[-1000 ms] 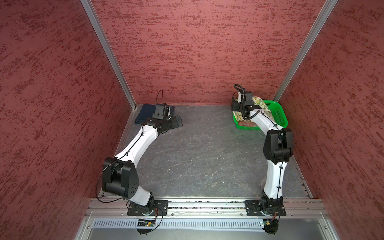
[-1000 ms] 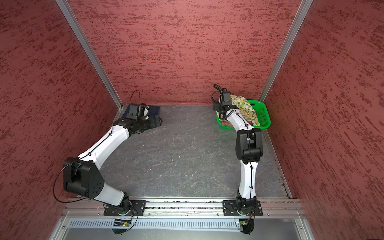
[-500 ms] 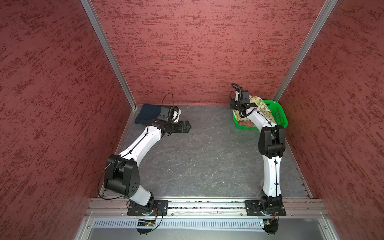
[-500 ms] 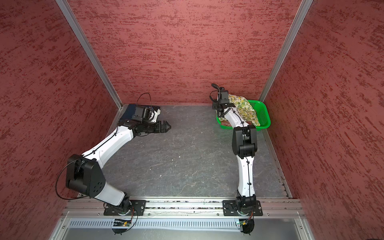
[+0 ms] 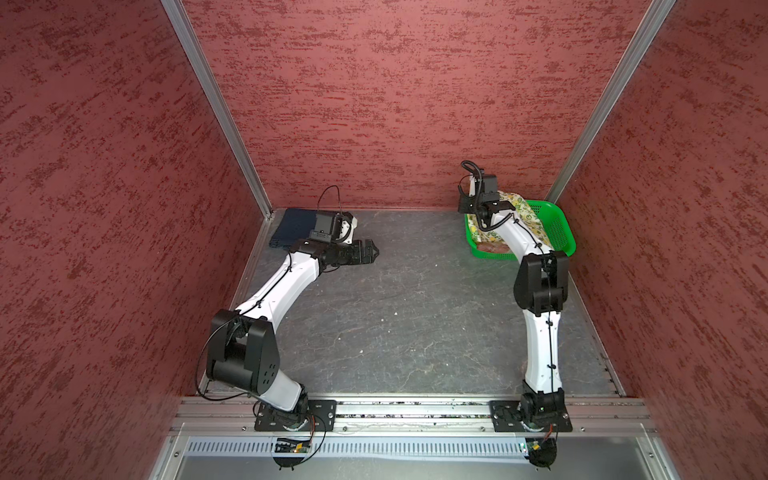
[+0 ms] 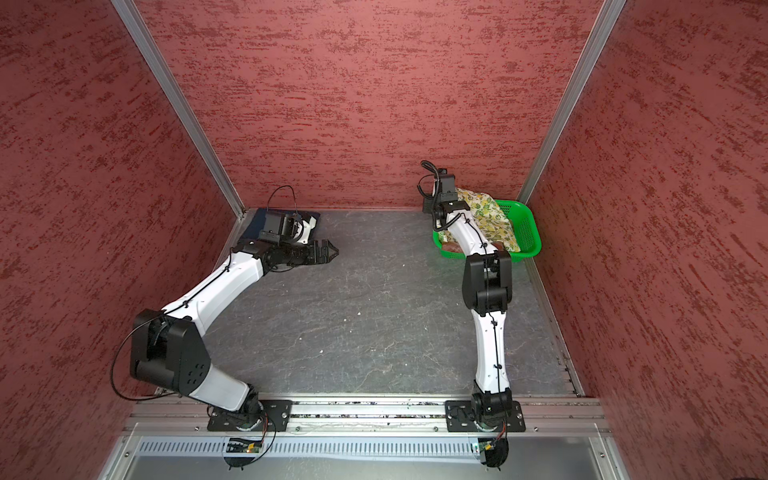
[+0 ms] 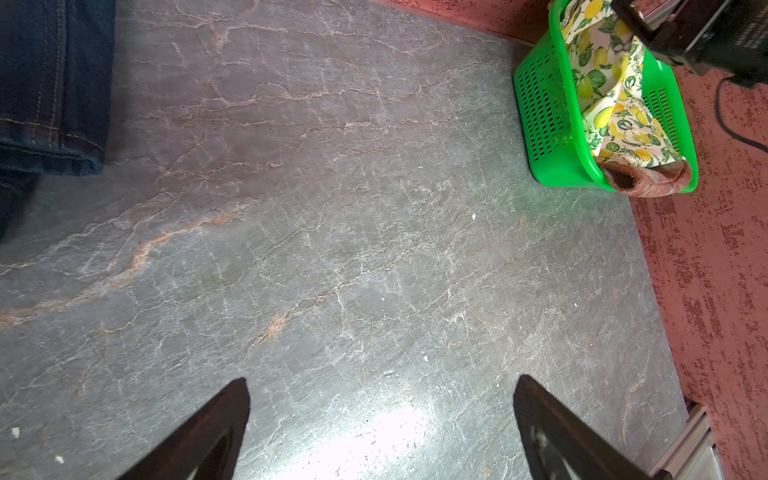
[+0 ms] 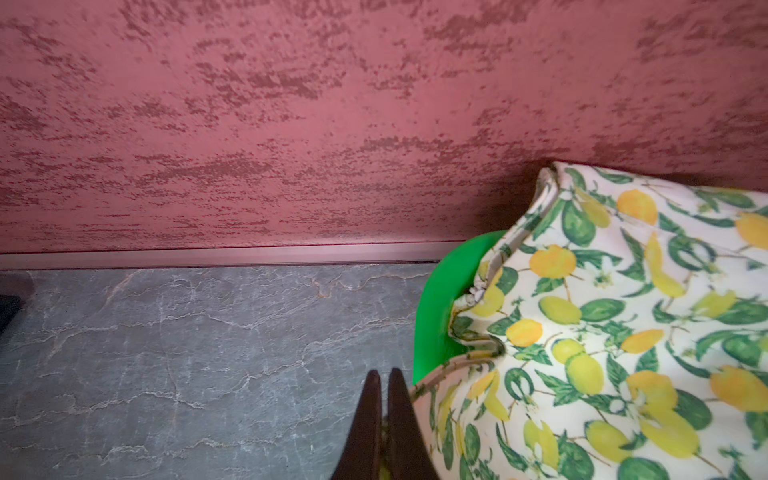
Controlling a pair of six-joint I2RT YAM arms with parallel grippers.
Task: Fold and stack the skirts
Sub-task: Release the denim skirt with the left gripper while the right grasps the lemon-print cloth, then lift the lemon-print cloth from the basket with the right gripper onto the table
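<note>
Folded navy denim skirt [image 5: 291, 226] left of centre; left gripper [image 5: 372, 251] wide; right gripper [image 8: 384, 374] pinches cream lemon-print skirt [image 5: 523, 210]; rust plaid skirt [image 5: 492, 248] waits.

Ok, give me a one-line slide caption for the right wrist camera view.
Right gripper pinching the edge of the lemon-print skirt, which spills over the green basket by the red wall.
</note>
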